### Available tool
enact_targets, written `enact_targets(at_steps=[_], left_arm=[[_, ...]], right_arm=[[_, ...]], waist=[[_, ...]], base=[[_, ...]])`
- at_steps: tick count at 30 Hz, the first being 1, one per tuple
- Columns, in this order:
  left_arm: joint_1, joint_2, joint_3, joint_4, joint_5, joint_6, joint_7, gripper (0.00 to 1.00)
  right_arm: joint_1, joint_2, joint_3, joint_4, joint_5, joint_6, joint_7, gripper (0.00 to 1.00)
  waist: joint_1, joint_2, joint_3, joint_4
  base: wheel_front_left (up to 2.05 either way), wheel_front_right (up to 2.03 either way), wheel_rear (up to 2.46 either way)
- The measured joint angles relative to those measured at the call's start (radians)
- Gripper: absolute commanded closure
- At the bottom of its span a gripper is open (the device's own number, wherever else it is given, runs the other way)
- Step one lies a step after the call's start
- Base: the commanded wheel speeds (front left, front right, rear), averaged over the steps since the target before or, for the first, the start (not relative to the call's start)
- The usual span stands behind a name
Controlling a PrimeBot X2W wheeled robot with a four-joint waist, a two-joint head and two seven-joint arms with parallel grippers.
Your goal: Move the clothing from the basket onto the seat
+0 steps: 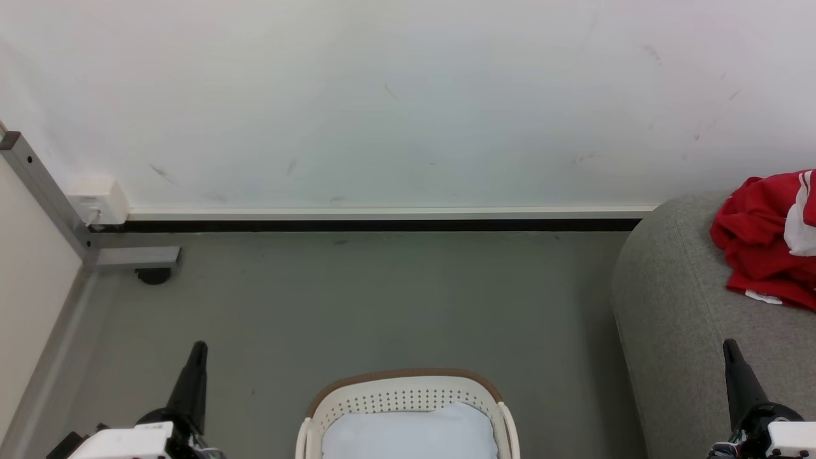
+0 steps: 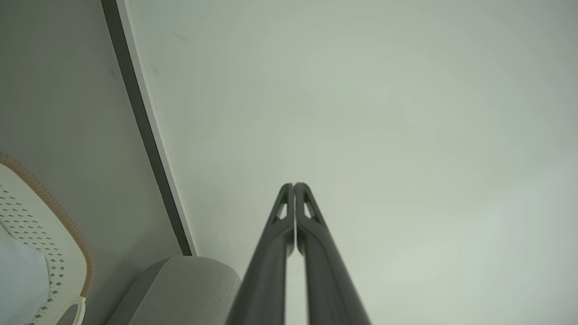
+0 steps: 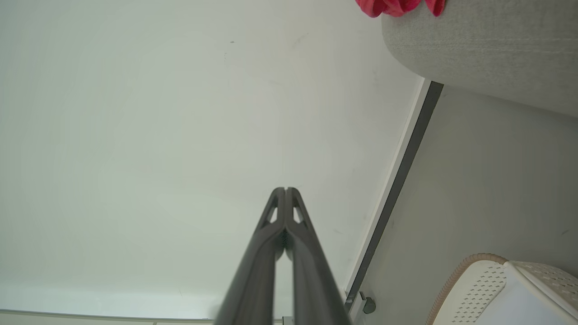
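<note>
Red clothing (image 1: pixel 762 245) with white trim lies bunched on the grey seat (image 1: pixel 676 306) at the right; a red edge of the clothing (image 3: pixel 397 6) also hangs over the seat (image 3: pixel 487 49) in the right wrist view. The cream basket (image 1: pixel 408 398) with a brown rim stands on the floor at the bottom centre, and a plain white liner (image 1: pixel 411 433) is in it. My left gripper (image 1: pixel 198 347) is shut and empty, left of the basket. My right gripper (image 1: pixel 728 345) is shut and empty in front of the seat. Both point at the wall.
A white wall with a dark skirting board (image 1: pixel 382 224) runs across the back. A grey metal frame with a foot (image 1: pixel 137 258) and a white socket box (image 1: pixel 95 199) stand at the left. Grey floor (image 1: pixel 382 299) lies between basket and wall.
</note>
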Motion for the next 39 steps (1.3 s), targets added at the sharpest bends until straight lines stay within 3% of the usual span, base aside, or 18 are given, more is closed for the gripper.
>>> enact_targets(at_steps=[39], left_arm=[[0.000, -0.002, 0.002, 0.000, 0.000, 0.000, 0.003, 1.00]], right_arm=[[0.000, 0.000, 0.000, 0.000, 0.000, 0.000, 0.000, 1.00]], waist=[[0.0000, 0.0000, 0.000, 0.000]], base=[[0.00, 0.00, 0.00]])
